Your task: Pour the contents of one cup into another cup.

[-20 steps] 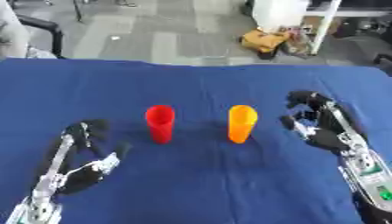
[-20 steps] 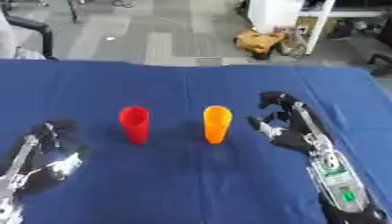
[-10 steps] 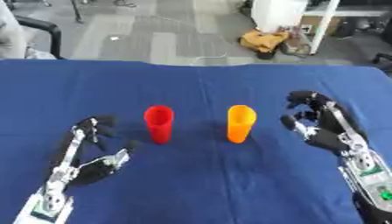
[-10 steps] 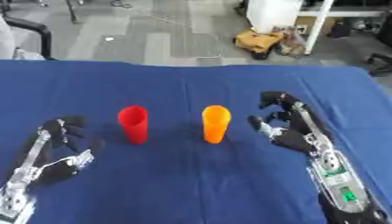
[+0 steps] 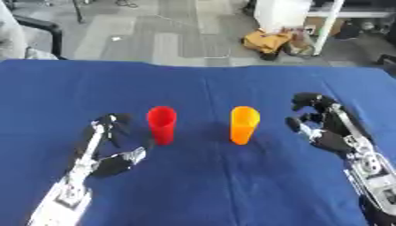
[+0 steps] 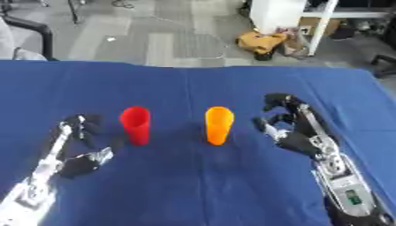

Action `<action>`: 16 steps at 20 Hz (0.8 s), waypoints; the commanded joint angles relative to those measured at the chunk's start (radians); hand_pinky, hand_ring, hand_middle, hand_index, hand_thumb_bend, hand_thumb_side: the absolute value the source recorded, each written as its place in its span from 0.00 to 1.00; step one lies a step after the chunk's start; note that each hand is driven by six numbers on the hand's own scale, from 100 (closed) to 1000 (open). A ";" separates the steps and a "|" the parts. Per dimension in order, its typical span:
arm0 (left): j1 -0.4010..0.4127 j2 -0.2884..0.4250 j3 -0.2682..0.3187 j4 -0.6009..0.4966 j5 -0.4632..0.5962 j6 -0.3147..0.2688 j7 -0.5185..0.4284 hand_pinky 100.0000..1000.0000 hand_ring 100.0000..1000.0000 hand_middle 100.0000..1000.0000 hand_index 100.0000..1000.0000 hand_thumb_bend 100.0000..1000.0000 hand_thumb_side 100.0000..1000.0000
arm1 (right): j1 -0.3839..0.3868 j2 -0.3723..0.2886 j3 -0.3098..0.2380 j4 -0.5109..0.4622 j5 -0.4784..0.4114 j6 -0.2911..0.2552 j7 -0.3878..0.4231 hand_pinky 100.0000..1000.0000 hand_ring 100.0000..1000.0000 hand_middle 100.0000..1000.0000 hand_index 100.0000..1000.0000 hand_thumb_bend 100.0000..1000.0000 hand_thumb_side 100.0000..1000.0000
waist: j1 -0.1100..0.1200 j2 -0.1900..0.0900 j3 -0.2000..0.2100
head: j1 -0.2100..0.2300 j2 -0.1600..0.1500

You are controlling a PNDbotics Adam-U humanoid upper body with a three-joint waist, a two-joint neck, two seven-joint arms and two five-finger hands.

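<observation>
1. We see a big blue table [image 5: 201, 190] that fills most of the view. Its near part and its sides run off the edges, so we cannot see where it ends.
2. Behind the table is a grey floor [image 5: 154, 39]. A white box shape [image 5: 280, 15] stands there and is cut off at the top. A yellow-brown heap [image 5: 267, 43] lies beside it, and we cannot tell what it is.
3. Our right arm comes in from the bottom right corner, and part of it is cut off. Our right hand [image 5: 325, 132] sits near the orange cup, on its right side, not touching it. Its fingers are a bit bent and spread apart, and they hold nothing.
4. Our left arm comes in from the bottom left corner and is cut off too. Our left hand [image 5: 112, 145] is just beside the red cup, on its left side. Its fingers bend toward the red cup, its thumb sticks out to the side, and it holds nothing. We cannot tell if a finger touches the cup.
5. The red cup [image 5: 161, 125] stands upright in the middle of the table, to the left. We cannot see what is inside it.
6. The orange cup [image 5: 244, 125] stands upright to the right of the red cup, with a gap between them. Nothing stands between the two cups. We cannot see inside it either.
</observation>
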 commanded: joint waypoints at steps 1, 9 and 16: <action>-0.037 -0.007 -0.007 0.033 -0.014 -0.001 0.036 0.39 0.58 0.62 0.76 0.51 0.30 | -0.009 -0.011 -0.002 -0.013 -0.002 -0.001 0.003 0.45 0.83 0.52 0.75 0.45 0.26 | 0.000 -0.013 -0.004 | 0.005 -0.001; -0.069 -0.021 -0.006 0.105 -0.021 -0.013 0.092 0.42 0.62 0.65 0.79 0.52 0.30 | -0.010 -0.009 0.000 -0.012 -0.001 -0.001 0.005 0.45 0.83 0.52 0.75 0.45 0.26 | -0.002 -0.010 -0.005 | 0.006 0.000; -0.098 -0.031 -0.005 0.168 -0.024 -0.018 0.088 0.42 0.61 0.66 0.79 0.52 0.31 | -0.012 -0.008 0.001 -0.011 -0.001 -0.002 0.007 0.45 0.84 0.52 0.75 0.44 0.26 | -0.005 -0.008 -0.009 | 0.008 -0.002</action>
